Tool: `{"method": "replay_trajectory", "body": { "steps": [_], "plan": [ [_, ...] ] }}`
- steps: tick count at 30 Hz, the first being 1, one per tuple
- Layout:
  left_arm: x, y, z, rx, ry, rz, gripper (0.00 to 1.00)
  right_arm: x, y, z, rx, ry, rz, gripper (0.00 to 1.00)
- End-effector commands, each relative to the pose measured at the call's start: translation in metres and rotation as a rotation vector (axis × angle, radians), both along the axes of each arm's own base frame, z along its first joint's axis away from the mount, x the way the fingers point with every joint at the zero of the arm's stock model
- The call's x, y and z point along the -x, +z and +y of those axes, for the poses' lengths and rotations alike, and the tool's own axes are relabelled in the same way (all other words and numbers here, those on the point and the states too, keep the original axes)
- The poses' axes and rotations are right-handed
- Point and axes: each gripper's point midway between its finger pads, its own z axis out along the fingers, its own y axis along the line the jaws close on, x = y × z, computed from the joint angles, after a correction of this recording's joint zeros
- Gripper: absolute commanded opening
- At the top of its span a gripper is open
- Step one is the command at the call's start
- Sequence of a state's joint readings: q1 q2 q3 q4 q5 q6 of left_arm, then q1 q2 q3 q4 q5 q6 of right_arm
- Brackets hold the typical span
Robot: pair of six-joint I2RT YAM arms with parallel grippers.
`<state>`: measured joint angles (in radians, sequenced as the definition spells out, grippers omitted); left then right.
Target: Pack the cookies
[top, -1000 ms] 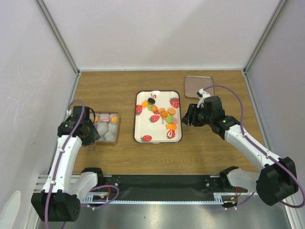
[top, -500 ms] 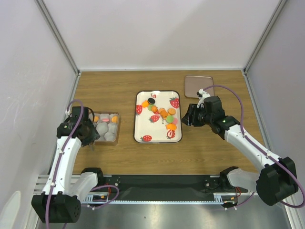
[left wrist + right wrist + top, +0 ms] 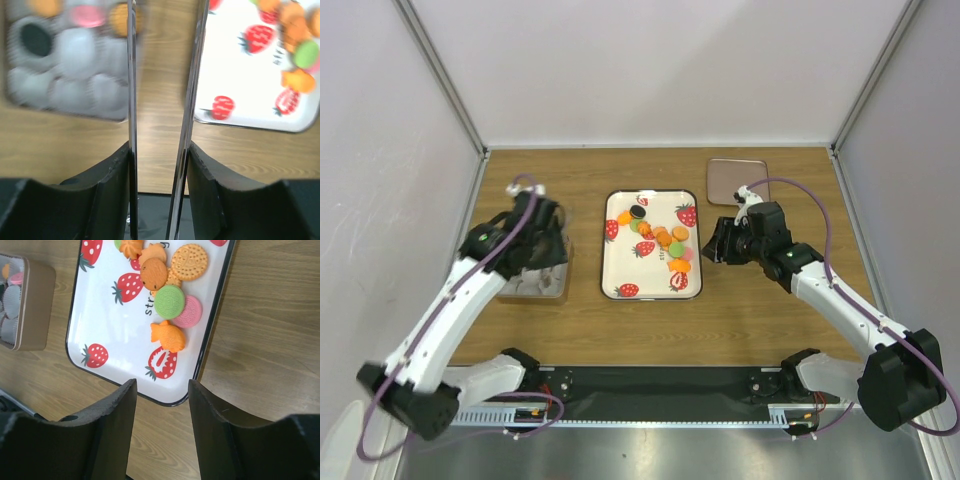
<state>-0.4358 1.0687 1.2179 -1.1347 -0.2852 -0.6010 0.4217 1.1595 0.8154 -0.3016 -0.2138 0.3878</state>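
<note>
Seen from above, a wooden bench carries a white tray printed with red strawberries, set in the middle. Most of the cookies lie loose on the right half of the tray, in a cluster running from its centre toward its near right corner. A black one sits apart from them, toward the far left.

The right wrist view shows a green cookie overlapping a pink one. An orange fish-shaped piece lies just nearer, and round tan and orange ones lie beyond.

Left of the tray stands an open brown box filled with pale paper cups. A few cookies already sit in its cups: orange and pink ones along one edge and a dark one beside them, all blurred in the left wrist view.

The left hand hangs over the strip of bench between box and tray, one tong arm crossing the box's right edge. It holds metal tongs: the thin arms stand apart with only bare wood between them.

The right hand hovers just off the tray's right edge. It is released and grasps nothing.

A brown lid lies flat at the far right of the bench, apart from the tray.
</note>
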Motion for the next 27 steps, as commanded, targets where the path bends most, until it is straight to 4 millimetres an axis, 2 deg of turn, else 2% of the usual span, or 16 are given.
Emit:
{"method": "replay_trajectory", "body": {
  "steps": [1, 3, 5, 6, 7, 8, 10, 12, 13, 14, 17, 27],
  "plan": [
    [-0.021, 0.002, -0.051, 0.014, -0.088, -0.018, 0.49, -0.009, 0.006, -0.006, 0.028, -0.033, -0.046, 0.51],
    [-0.035, -0.006, -0.081, 0.011, -0.153, 0.003, 0.49, -0.01, 0.006, -0.008, 0.041, -0.044, -0.047, 0.52],
    [-0.039, -0.004, -0.115, 0.022, -0.245, -0.004, 0.49, -0.011, 0.004, -0.011, 0.05, -0.054, -0.045, 0.52],
    [-0.042, -0.017, -0.128, 0.006, -0.273, 0.029, 0.5, -0.012, 0.004, -0.013, 0.057, -0.063, -0.05, 0.51],
    [-0.04, -0.019, -0.142, 0.008, -0.312, 0.035, 0.5, -0.013, 0.004, -0.014, 0.059, -0.07, -0.048, 0.51],
    [-0.045, -0.018, -0.154, 0.023, -0.333, 0.025, 0.5, -0.014, 0.003, -0.015, 0.063, -0.075, -0.046, 0.52],
    [-0.044, -0.03, -0.173, 0.018, -0.383, 0.058, 0.5, -0.014, 0.001, -0.017, 0.07, -0.078, -0.043, 0.51],
    [-0.047, -0.029, -0.187, 0.032, -0.413, 0.054, 0.5, -0.015, 0.002, -0.018, 0.074, -0.086, -0.046, 0.51],
    [-0.047, -0.038, -0.193, 0.015, -0.43, 0.075, 0.51, -0.015, 0.002, -0.018, 0.074, -0.086, -0.045, 0.51],
    [-0.049, -0.036, -0.199, 0.019, -0.444, 0.069, 0.51, -0.015, 0.001, -0.019, 0.074, -0.089, -0.045, 0.51],
    [-0.05, -0.048, -0.209, -0.002, -0.465, 0.096, 0.51, -0.016, 0.002, -0.02, 0.075, -0.091, -0.048, 0.51],
    [-0.057, -0.067, -0.213, -0.06, -0.47, 0.128, 0.5, -0.015, 0.003, -0.018, 0.067, -0.082, -0.047, 0.51]
  ]
}}
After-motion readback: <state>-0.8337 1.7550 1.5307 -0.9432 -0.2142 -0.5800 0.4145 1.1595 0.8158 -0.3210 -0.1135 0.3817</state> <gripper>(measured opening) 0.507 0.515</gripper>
